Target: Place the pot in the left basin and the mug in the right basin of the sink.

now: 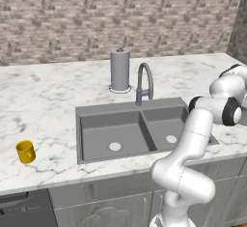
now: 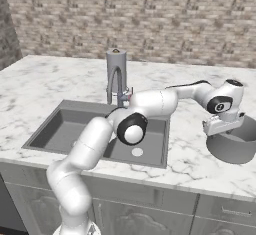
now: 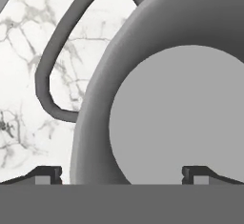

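The step in hand looks like grasping the pot (image 2: 235,148), which sits on the worktop (image 2: 190,159) at the right edge of the right base view, well apart from the sink (image 2: 55,129). The gripper (image 3: 122,175) hangs spread wide just above it, 1 fingertip outside the wall, 1 inside. Lower straight, straddle the wall near the loop handle (image 3: 57,61), then close squarely.
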Controlling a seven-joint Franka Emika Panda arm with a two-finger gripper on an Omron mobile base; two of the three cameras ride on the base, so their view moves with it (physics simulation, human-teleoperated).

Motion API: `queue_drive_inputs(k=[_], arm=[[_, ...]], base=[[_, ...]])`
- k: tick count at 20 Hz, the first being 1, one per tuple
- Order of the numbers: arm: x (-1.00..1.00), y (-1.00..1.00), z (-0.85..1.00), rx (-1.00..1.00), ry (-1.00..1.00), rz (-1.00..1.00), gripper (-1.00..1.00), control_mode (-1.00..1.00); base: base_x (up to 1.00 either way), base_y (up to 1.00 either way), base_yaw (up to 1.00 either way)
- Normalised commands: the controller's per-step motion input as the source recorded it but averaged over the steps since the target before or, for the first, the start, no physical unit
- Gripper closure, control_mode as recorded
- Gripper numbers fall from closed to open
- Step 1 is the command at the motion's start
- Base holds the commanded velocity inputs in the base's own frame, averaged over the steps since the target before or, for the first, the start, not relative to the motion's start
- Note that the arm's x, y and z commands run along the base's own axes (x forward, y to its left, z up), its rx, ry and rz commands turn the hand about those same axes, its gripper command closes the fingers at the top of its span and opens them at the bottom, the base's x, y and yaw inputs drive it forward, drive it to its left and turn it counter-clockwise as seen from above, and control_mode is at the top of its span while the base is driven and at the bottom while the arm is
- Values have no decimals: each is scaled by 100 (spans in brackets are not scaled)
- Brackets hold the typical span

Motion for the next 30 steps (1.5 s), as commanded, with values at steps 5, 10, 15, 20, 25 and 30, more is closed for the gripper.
queue_drive_inputs(k=[5, 10, 15, 20, 25, 30], arm=[[0, -1, -8, 0, 2, 1, -100, -100], [0, 0, -6, 0, 2, 1, 100, -100], [0, 0, 0, 0, 0, 0, 100, -100], [0, 0, 0, 0, 0, 0, 100, -100], [0, 0, 0, 0, 0, 0, 100, -100], [0, 0, 10, 0, 0, 0, 100, -100]], base=[[0, 0, 0], [0, 0, 0], [0, 0, 0], [0, 0, 0], [0, 0, 0], [0, 0, 0]])
